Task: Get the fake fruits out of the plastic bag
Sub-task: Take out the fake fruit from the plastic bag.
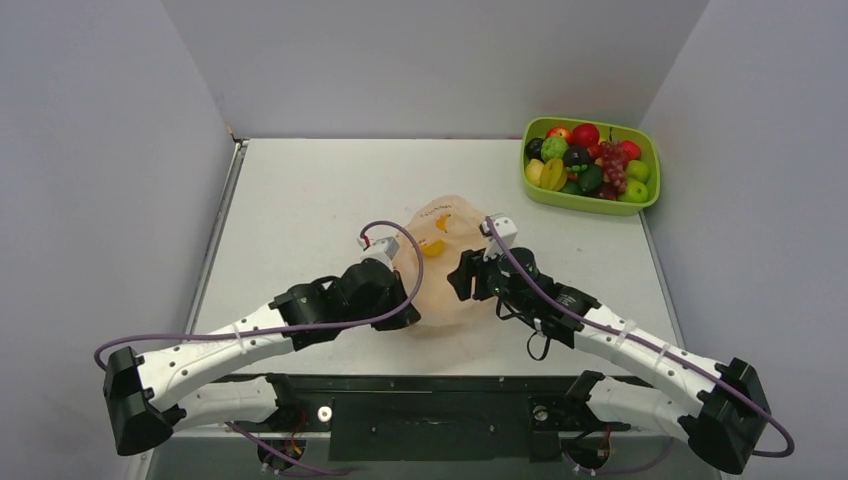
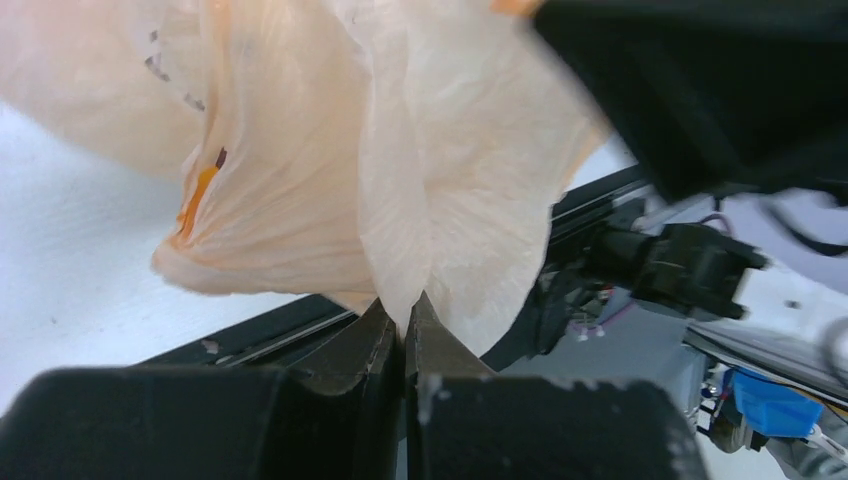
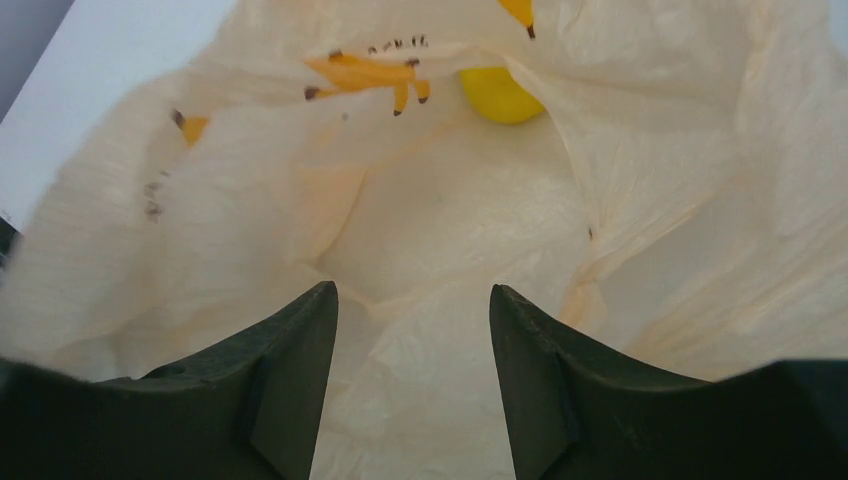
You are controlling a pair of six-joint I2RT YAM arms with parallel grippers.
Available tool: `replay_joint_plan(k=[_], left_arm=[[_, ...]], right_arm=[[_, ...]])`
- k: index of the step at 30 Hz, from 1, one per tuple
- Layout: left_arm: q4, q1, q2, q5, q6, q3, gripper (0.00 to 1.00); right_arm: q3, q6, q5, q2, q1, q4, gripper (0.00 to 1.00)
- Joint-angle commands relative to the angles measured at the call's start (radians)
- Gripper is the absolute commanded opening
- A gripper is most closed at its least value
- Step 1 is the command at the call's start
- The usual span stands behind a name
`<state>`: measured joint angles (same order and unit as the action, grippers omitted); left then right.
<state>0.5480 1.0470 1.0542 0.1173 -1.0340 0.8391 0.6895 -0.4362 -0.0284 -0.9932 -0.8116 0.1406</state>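
Peach plastic bag point(image 1: 445, 275) sits around the desk's point(image 1: 300, 200) middle, clamped by left gripper point(image 2: 405, 335), right gripper's point(image 3: 411, 292) jaws apart.

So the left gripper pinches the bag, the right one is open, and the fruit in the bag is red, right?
No, the fruit in the bag is yellow, not red; the right wrist view shows it. The left gripper does pinch the bag and the right gripper is open.

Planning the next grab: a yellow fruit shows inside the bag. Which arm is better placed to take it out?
Right: the right hand is open and aimed into the plastic bag, the yellow fruit just ahead. The left hand is shut on a fold of the bag, so it is occupied.
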Motion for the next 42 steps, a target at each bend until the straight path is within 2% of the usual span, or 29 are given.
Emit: replay_joint_plan(k=[1, 5, 10, 14, 20, 28, 34, 42], left_arm=[[0.099, -0.008, -0.01, 0.035, 0.09, 0.191, 0.0], [0.09, -0.007, -0.057, 0.017, 0.071, 0.125, 0.0], [-0.004, -0.008, -0.141, -0.012, -0.038, -0.124, 0.0], [-0.041, -0.009, -0.176, -0.02, -0.091, -0.218, 0.0], [-0.032, -0.01, -0.177, -0.02, -0.092, -0.204, 0.0], [-0.017, -0.009, -0.141, -0.023, -0.057, -0.128, 0.0], [-0.026, -0.008, -0.113, -0.046, -0.053, -0.122, 0.0], [-0.032, -0.008, -0.118, -0.05, -0.057, -0.135, 0.0]], right_arm=[[-0.004, -0.062, 0.009, -0.08, -0.021, -0.114, 0.53], [0.02, -0.089, -0.005, -0.207, -0.05, -0.171, 0.52], [0.044, -0.167, -0.086, -0.342, -0.074, -0.265, 0.54], [0.053, -0.225, -0.139, -0.459, -0.077, -0.383, 0.55], [0.119, -0.244, -0.209, -0.6, -0.076, -0.482, 0.59], [0.157, -0.339, -0.348, -0.698, -0.067, -0.585, 0.67], [0.188, -0.382, -0.444, -0.749, -0.054, -0.581, 0.75], [0.27, -0.389, -0.486, -0.817, -0.022, -0.566, 0.79]])
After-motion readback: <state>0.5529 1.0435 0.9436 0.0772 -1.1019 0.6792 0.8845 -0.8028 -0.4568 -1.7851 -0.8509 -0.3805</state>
